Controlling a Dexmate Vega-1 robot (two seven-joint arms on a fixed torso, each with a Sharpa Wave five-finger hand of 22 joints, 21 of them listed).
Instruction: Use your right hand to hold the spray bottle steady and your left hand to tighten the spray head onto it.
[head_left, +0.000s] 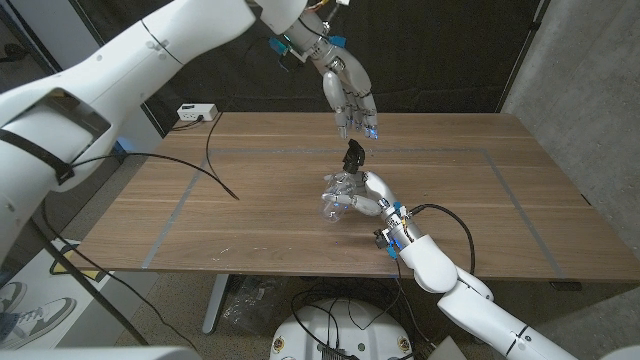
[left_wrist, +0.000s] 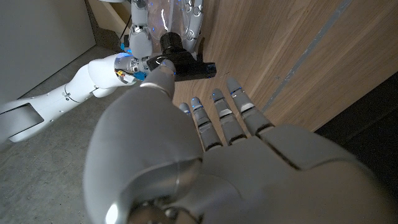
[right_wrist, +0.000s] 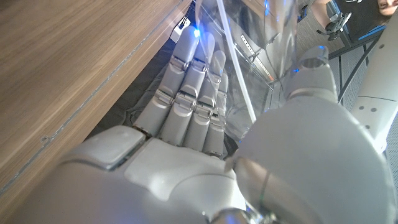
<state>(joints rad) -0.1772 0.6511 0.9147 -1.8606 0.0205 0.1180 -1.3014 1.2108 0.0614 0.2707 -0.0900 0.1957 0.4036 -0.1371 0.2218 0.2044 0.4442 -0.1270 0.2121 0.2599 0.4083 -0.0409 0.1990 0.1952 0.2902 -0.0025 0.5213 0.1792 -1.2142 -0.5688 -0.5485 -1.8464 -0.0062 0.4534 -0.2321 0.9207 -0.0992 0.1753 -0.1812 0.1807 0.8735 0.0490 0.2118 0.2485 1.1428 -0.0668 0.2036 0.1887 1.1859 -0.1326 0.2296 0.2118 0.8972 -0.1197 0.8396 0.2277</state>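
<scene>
Gripping the clear spray bottle (head_left: 338, 196), the right robot hand (head_left: 368, 192) holds it below the spread left robot hand (head_left: 350, 100); no label is readable.

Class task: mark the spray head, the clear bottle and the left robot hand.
spray head (head_left: 353, 155), head view, its black top.
clear bottle (head_left: 337, 197), head view, its body.
left robot hand (head_left: 350, 97), head view, its back.

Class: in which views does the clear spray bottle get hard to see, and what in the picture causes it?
Head view: the spray bottle is see-through against wood, with only its black spray head crisp. Right wrist view: reflections and blue glints streak it in the right hand.
</scene>
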